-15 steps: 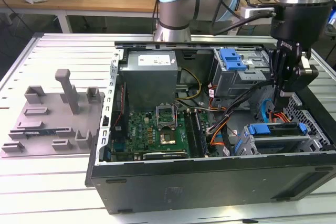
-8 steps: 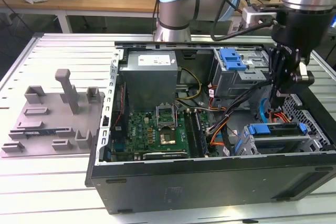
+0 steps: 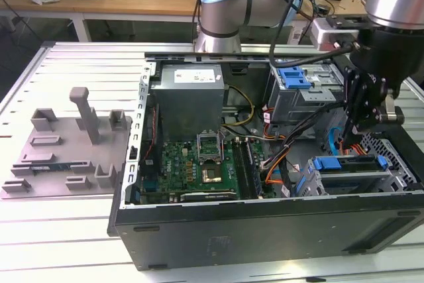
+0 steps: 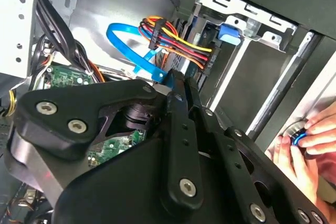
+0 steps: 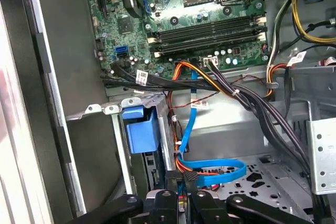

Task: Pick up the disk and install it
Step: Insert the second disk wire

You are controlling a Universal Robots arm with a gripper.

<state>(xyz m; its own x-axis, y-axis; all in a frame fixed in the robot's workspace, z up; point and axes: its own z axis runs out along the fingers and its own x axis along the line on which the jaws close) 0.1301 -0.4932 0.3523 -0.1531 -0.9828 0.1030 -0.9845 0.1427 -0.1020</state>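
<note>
Okay, my hand (image 3: pixel 347 138) hangs inside the open computer case (image 3: pixel 265 233), at the exterior view's right end, just above the drive cage. It is narrow, the fingers (image 4: pixel 181 103) nearly together. Something is most likely pinched between them. In both wrist views the tips sit right by a looped blue cable (image 5: pixel 220 169) and a bundle of coloured wires (image 4: pixel 176 40).

The disk (image 3: pixel 351 178) sits in the drive cage at the case's near corner on the exterior view's right. Blue clips sit at the two ends of its top edge, and it is below my hand and not touching it.

The green board (image 3: pixel 199 164) lies flat in the middle of the case, and the grey power box (image 3: pixel 189 94) is behind it. The case rests on the slatted bench (image 3: pixel 66 243). A grey plastic jig (image 3: pixel 73 150) stands right beside the case on the exterior view's left.

In the second wrist view a person's hand (image 4: pixel 302 153) is at the case edge.
</note>
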